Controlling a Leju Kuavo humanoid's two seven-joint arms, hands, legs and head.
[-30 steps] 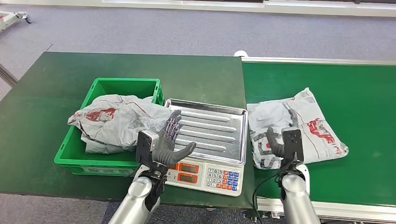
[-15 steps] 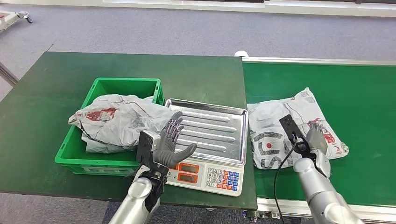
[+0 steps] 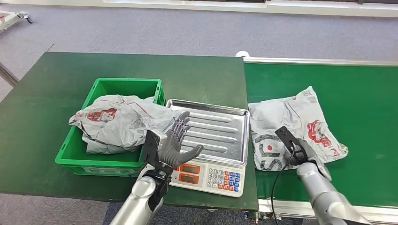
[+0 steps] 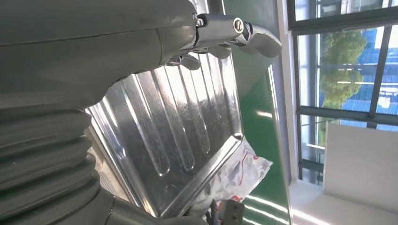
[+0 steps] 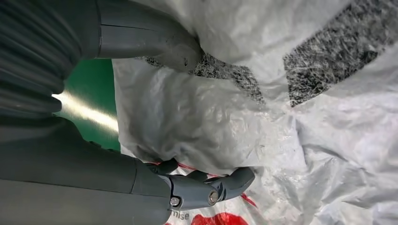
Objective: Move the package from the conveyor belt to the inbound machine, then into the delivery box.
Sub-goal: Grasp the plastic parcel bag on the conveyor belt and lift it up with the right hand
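A crumpled grey package [image 3: 300, 122] with red and black print lies on the green conveyor belt [image 3: 361, 89], right of the scale. My right hand [image 3: 306, 157] is at its near edge, with plastic draped over the fingers. In the right wrist view the thumb [image 5: 155, 40] presses on the package [image 5: 281, 117] and the fingers [image 5: 211, 185] curl around a fold of it. My left hand [image 3: 176, 143] hovers open, fingers spread, over the front left of the scale's steel tray [image 3: 220, 126], holding nothing. The tray [image 4: 178, 126] is bare.
The scale's keypad and display [image 3: 206, 176] face me at the table's near edge. A green delivery box [image 3: 108, 86] on the dark green table [image 3: 94, 65] holds another grey package [image 3: 117, 122] that spills over its right rim toward the tray.
My right hand swung right across the package, then dropped back to its near edge and closed on a fold. The package's edge shifted slightly. My left hand drifted a little right.
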